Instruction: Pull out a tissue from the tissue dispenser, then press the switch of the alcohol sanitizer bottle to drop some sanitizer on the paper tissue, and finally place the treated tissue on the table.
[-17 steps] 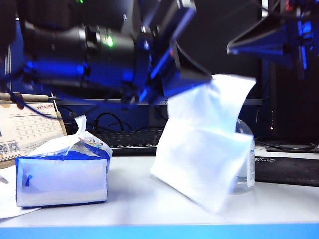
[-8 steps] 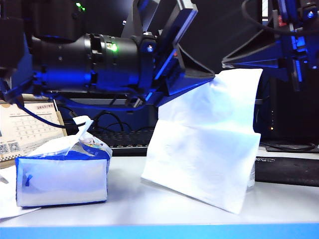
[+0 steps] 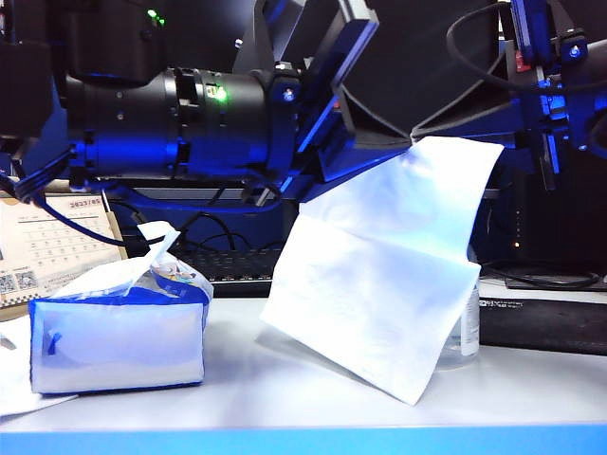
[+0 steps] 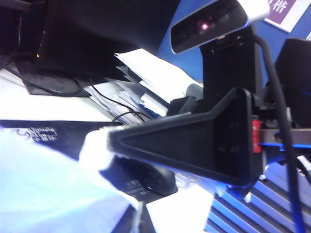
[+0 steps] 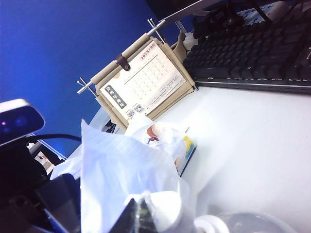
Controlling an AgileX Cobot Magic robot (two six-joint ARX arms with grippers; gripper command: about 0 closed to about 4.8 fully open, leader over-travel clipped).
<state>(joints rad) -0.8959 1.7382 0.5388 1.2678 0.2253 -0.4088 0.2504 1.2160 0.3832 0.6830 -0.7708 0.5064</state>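
While left gripper [image 3: 410, 152] pinches tissue [image 3: 379, 275], right gripper [image 3: 446, 128] hovers nearby.

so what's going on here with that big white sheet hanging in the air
The left gripper is shut on a corner of the tissue, holding it up so it hangs in front of the alcohol sanitizer bottle. The tissue's lower edge reaches down near the table. The right gripper sits up high beside the top of the tissue, above the bottle; it is shut. The tissue dispenser stands off to the left.
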